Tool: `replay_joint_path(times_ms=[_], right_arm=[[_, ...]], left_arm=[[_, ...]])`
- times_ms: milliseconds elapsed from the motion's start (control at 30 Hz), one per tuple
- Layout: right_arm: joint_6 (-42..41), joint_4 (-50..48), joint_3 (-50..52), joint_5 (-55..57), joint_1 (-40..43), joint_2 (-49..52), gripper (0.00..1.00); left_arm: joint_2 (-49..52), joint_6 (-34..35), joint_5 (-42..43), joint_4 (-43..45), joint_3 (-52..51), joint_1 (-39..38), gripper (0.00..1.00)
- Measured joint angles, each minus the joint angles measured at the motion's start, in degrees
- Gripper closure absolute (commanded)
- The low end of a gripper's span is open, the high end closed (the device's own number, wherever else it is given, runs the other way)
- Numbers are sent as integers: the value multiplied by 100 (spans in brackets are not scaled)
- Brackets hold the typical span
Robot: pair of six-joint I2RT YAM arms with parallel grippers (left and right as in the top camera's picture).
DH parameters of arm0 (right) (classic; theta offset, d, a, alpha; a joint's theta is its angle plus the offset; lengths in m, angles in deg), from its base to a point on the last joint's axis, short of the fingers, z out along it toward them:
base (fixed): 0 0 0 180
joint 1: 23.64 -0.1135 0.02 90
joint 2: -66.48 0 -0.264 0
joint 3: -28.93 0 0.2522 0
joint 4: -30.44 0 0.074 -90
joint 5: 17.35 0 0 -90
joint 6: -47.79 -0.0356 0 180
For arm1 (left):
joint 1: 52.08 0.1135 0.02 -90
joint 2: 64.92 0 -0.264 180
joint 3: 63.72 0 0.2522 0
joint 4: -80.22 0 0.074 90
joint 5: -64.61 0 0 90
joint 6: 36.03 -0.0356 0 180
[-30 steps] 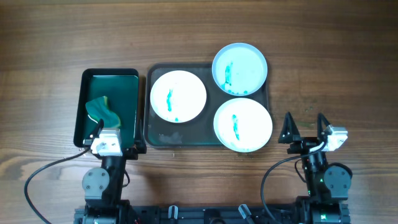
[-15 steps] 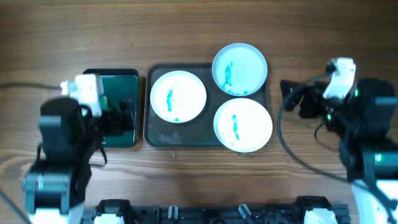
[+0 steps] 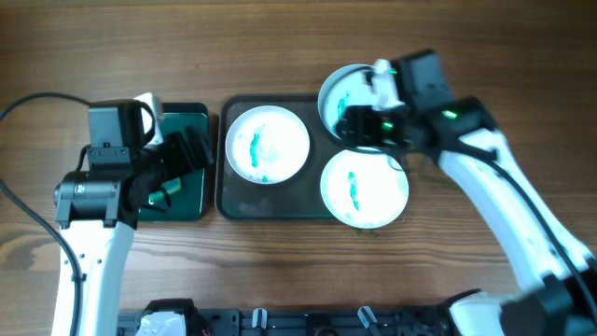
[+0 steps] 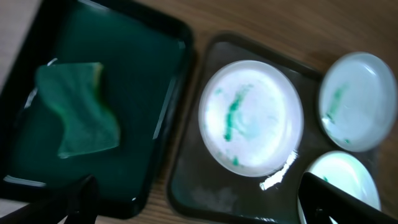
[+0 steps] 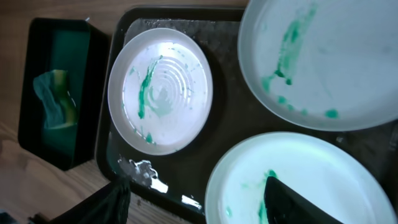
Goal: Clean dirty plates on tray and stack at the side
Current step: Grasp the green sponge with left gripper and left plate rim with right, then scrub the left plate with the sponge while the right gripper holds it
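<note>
All three plates [image 3: 267,144] sit on the tray [image 3: 280,207], with the pale blue plate [image 3: 338,86] hanging over its far right rim. Left gripper [image 3: 179,164] is over the small black tray [image 4: 143,68], right gripper [image 3: 358,122] over that blue one. Both jaws are spread wide, holding nothing. Bare desk [image 3: 280,47] beyond the far edge.

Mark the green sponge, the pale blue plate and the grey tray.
green sponge [image 4: 78,118], left wrist view, middle of its top face
pale blue plate [image 5: 336,62], right wrist view, unsmeared centre
grey tray [image 3: 266,202], overhead view, bare floor by near rim
</note>
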Motion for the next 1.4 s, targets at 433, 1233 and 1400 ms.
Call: replay_joint_path(times_ms=[433, 1233, 1400], right_arm=[[-704, -1325, -122, 511, -796, 2603, 75], [-629, -1893, -153, 317, -800, 2951, 96], [-619, -1895, -153, 317, -800, 2951, 96]], left_arm=[[1139, 741, -1080, -286, 17, 295, 7], [3650, 249, -1202, 1180, 20, 990, 51], [3895, 157, -1309, 1137, 20, 992, 96]])
